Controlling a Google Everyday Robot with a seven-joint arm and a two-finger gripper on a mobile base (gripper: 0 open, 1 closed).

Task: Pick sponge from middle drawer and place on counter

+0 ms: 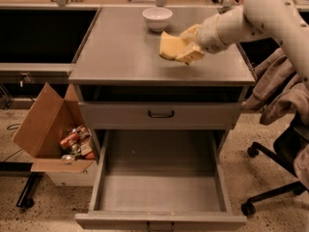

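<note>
We see a pale-yellow sponge (pixel 170 46) pinched in the cream-coloured claw (pixel 189 50), which hangs over the middle of the matte-grey worktop (pixel 120 52). The arm (pixel 251 18) behind it is off-white, and the bowl (pixel 157 18) is white. The middle drawer (pixel 159 187) is plain grey inside. The shallower drawer (pixel 120 115) above it is the same grey, with a black loop handle (pixel 161 114). The cardboard box (pixel 41 122) is tan-brown, the floor (pixel 48 211) beige with dark speckles, and the office chair base (pixel 270 197) black.

Matte grey metal counter (pixel 120 52); glossy white bowl (pixel 157 17); porous foam sponge (pixel 169 46) (gripped in hand (pixel 189 47) over counter).
</note>
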